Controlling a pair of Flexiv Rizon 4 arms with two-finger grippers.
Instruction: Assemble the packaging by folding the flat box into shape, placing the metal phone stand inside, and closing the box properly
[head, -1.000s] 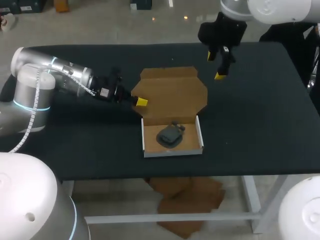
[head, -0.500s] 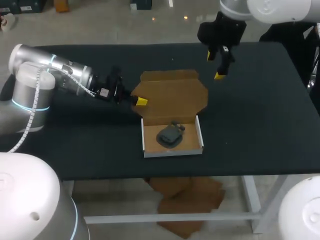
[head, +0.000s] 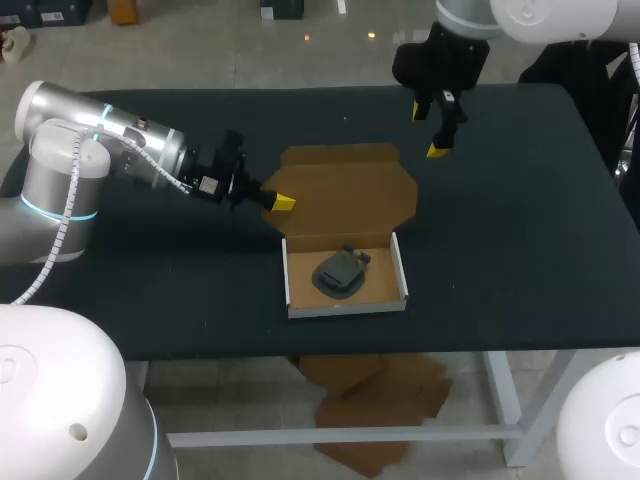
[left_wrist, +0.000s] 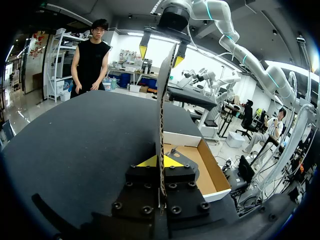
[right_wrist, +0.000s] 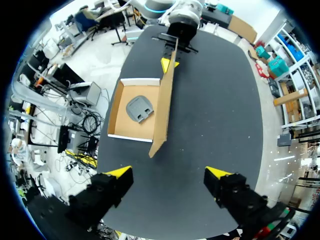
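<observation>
Left pincer (head: 281, 202) was clamped on the brown cardboard lid (head: 345, 195), and the left wrist view showed it plainly: the lid's left edge ran straight up between the two yellow tips, one pad on each face. The lid stood raised, close to upright, off the far wall of the white-sided cardboard tray (head: 345, 306), which sat near the middle of the black desk (head: 520, 230), a little toward its near edge. Down in the tray lay the dark grey metal phone stand (head: 338, 272), just beside and below that left pincer, not touching it. The left arm came in low from the desk's left edge, stretched nearly level, fingers pointing to the right.

Over at the far edge, the right pincer (head: 428, 130) hung well above the desk, fingers spread wide with nothing between them. Its wrist view looked straight down: lid edge-on ahead, tray and stand to the left of it. The right arm dropped in from the far right corner, pincer pointing down.
</observation>
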